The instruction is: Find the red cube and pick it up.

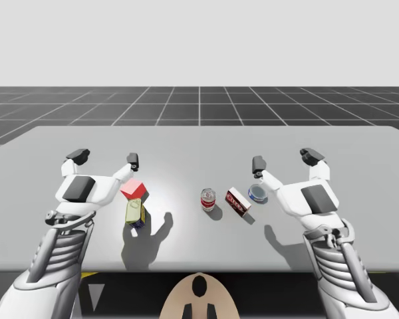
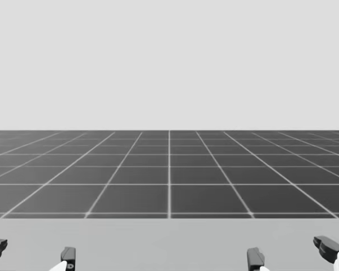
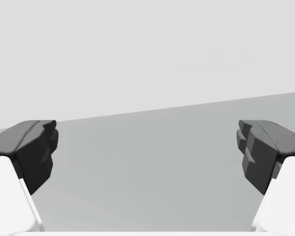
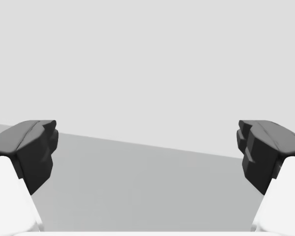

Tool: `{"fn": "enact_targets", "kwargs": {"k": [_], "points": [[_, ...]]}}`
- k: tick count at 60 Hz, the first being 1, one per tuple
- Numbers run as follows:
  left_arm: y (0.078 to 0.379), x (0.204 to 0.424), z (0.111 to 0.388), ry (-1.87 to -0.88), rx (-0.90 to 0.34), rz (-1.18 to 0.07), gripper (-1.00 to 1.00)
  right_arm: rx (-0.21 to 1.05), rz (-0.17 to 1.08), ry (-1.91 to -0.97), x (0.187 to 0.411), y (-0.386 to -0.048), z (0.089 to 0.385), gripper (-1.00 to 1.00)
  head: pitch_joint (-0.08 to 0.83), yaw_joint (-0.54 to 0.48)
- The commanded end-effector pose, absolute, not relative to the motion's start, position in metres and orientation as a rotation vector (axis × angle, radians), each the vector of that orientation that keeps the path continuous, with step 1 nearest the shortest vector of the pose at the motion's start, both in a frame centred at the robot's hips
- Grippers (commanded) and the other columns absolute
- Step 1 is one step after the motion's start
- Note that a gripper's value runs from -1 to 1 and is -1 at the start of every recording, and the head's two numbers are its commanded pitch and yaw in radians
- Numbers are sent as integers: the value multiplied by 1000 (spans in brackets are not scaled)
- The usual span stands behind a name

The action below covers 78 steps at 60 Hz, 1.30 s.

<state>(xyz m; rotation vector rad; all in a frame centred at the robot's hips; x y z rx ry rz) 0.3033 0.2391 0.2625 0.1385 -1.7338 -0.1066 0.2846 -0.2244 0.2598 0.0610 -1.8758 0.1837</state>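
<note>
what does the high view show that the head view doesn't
High view: the red cube, a yellow box beside it, a red-and-white can, a red box and a blue round tin. Head view: no further object, just a level look across the far table edge. Both: the grey table, the dark grid floor, and my left gripper and right gripper, open.

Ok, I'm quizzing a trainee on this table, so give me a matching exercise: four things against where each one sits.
Things:
1 red cube
2 yellow box
3 red-and-white can
4 blue round tin

Places:
A beside my right hand
B mid-table, upright
C by the inner finger of my left hand
D against the cube's near side

Pairs: 1-C, 2-D, 3-B, 4-A.
</note>
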Motion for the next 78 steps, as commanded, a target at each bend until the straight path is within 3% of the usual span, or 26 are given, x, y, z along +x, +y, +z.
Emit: {"fn": "enact_targets", "kwargs": {"k": [1, 15, 47, 57, 78], "points": [[239, 303, 263, -1734, 141, -109, -1000, 52, 163, -1881, 284, -223, 259, -1000, 0, -1], [239, 303, 263, -1734, 141, -109, -1000, 61, 181, -1870, 285, -224, 260, -1000, 63, 3], [239, 303, 263, -1732, 145, -116, -1000, 38, 215, -1864, 286, -222, 259, -1000, 418, 82], [238, 304, 262, -1731, 145, -119, -1000, 33, 220, -1863, 286, -221, 259, -1000, 493, 137], [237, 303, 261, -1728, 140, -119, -1000, 35, 241, -1858, 285, -218, 257, -1000, 596, 358]]}}
